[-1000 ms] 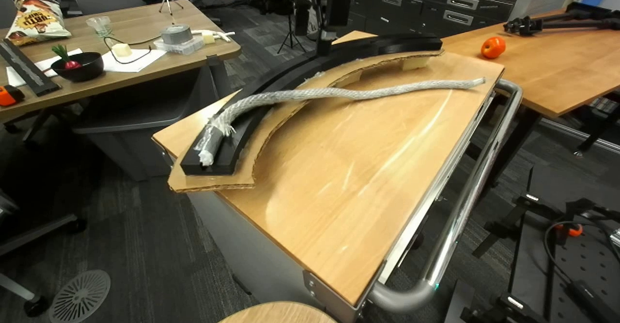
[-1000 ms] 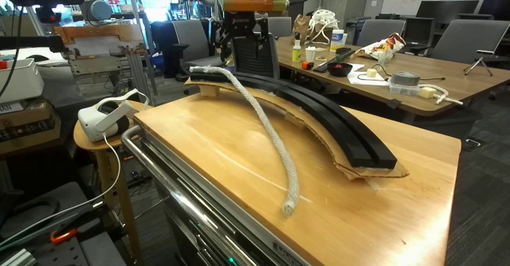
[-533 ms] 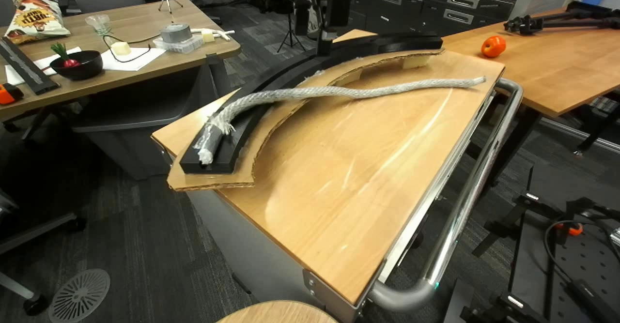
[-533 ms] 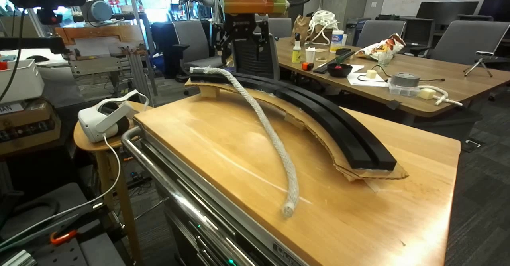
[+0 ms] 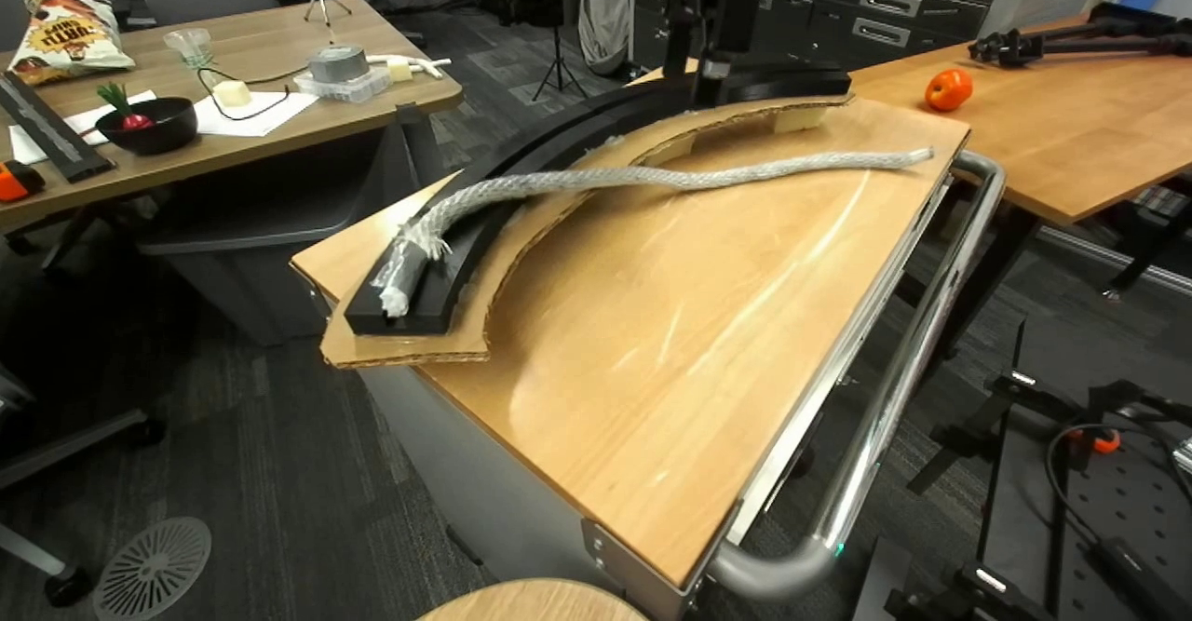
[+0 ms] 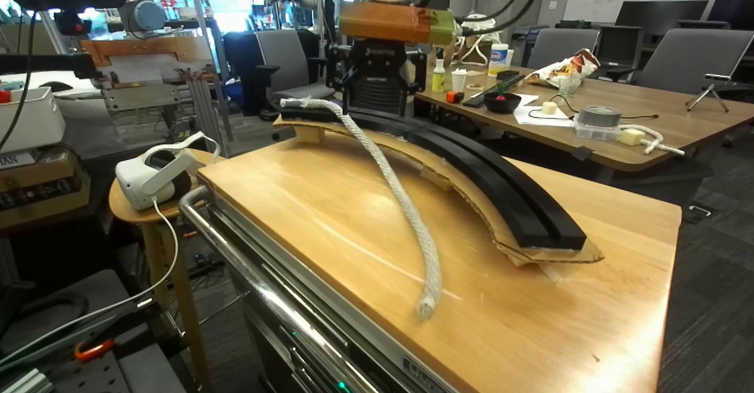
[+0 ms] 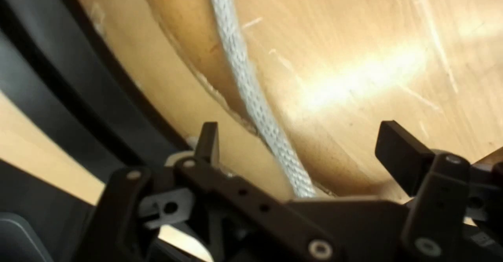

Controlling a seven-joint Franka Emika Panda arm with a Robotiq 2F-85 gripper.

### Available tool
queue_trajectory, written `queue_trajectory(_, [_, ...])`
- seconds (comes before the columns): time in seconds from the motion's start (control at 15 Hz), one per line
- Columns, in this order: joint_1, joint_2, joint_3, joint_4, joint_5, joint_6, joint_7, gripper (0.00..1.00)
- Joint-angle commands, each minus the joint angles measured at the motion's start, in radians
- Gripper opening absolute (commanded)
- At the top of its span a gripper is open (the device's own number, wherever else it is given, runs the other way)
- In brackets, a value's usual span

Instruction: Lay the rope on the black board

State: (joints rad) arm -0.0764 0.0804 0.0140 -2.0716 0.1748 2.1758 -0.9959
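My claw [image 7: 300, 140] is spread wide with nothing in it, and the rope [image 6: 396, 184] — one end on the board [image 6: 471, 169], the rest running down to the bench [image 6: 330, 198] — looks soft, light and bendy, so I should pinch it near its bench end.

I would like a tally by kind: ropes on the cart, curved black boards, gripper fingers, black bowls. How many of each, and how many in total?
Rope: 1
Curved black board: 1
Gripper fingers: 2
Black bowl: 1
Total: 5
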Motion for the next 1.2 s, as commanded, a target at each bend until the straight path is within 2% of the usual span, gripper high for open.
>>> queue_trajectory(0.0, [-0.028,-0.105,-0.048,-0.156,0.049,-0.017,0.004,1.00])
queue_trajectory(0.27, [-0.053,-0.146,-0.111,-0.274,-0.007,0.025,0.061,1.00])
queue_trajectory(0.47, [-0.064,-0.144,-0.141,-0.314,-0.026,0.084,0.092,1.00])
queue_trajectory(0.53, [-0.057,-0.101,-0.140,-0.261,-0.013,0.031,0.061,1.00])
queue_trajectory(0.73, [-0.059,-0.094,-0.144,-0.266,-0.013,0.034,0.061,1.00])
queue_trajectory(1.13, [-0.058,-0.034,-0.139,-0.232,-0.217,0.132,0.173,1.00])
